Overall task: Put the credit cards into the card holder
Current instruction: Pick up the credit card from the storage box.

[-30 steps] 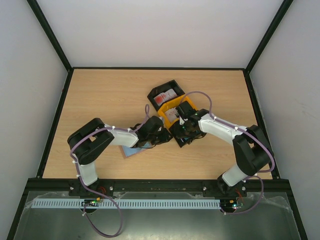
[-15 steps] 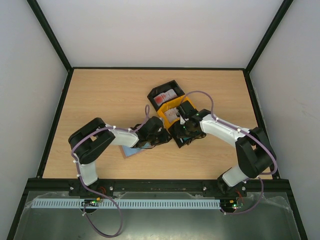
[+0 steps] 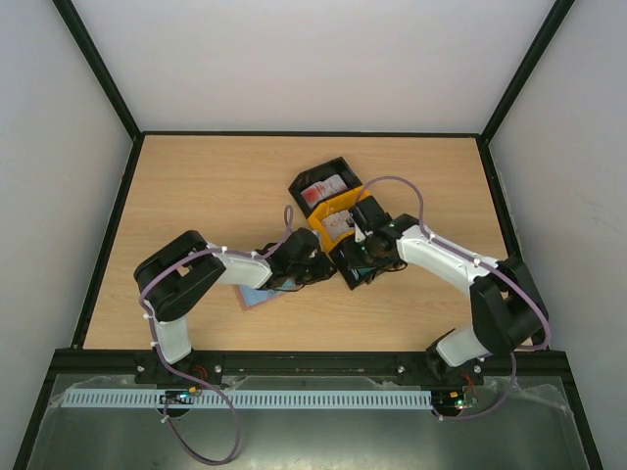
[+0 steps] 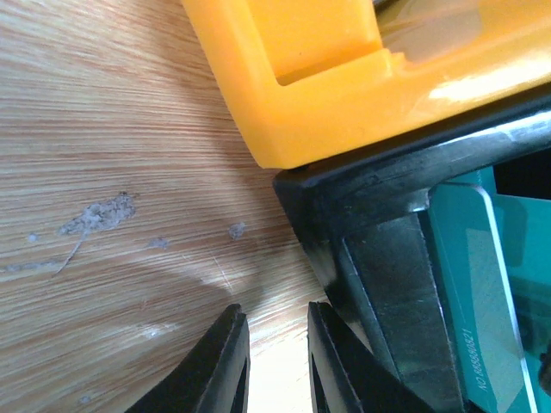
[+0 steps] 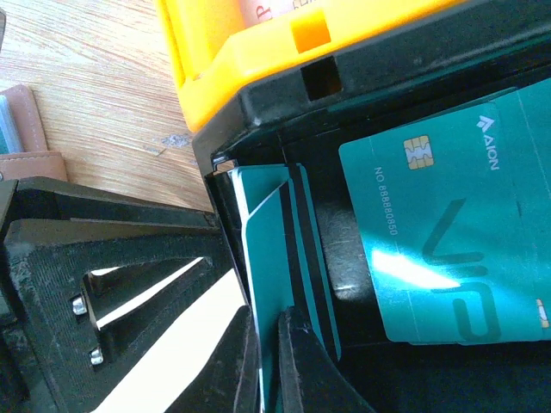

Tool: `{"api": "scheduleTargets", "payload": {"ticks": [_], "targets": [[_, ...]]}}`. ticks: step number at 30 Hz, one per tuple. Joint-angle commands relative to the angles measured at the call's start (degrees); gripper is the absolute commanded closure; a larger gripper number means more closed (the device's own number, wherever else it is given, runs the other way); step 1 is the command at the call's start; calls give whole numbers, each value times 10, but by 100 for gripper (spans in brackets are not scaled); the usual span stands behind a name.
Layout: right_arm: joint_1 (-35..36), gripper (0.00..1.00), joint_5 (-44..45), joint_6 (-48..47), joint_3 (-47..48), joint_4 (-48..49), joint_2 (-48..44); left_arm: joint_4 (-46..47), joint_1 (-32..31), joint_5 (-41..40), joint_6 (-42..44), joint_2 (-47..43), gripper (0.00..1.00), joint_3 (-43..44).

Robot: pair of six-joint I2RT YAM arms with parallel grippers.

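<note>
The right gripper (image 5: 269, 363), jaws almost together, pinches a thin teal-green credit card (image 5: 265, 258) standing in the black plastic tray (image 5: 387, 64) at the tabletop's middle (the picking step, I judge). Next it must lift the card clear and pass it to the left gripper for the flat reddish-brown card holder (image 5: 34, 165) toward the near edge.

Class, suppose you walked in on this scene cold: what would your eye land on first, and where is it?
The bright yellow tray in the middle of the table, set between the far black tray and the near black tray, grabs attention first. In the right wrist view, the right claw pinches a teal card standing on edge in that near tray.
</note>
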Motion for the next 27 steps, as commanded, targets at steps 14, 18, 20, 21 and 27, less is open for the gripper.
{"api": "scheduleTargets", "payload": {"ticks": [14,18,20,21,27], "targets": [[6,98,153,4,60,-84,-126,-44,-1,-71,41,-91,73,7],[6,98,132,4,78,-74,-161,-67,-1,-100,54,-149,68,0],[6,98,100,4,77,-56,-182,-85,-1,-126,63,-189,63,-4],[6,98,81,7,71,-39,-191,-95,-1,-136,68,-210,60,-6],[6,98,-64,33,30,60,-262,-78,5,-133,86,-373,15,-60]]}}
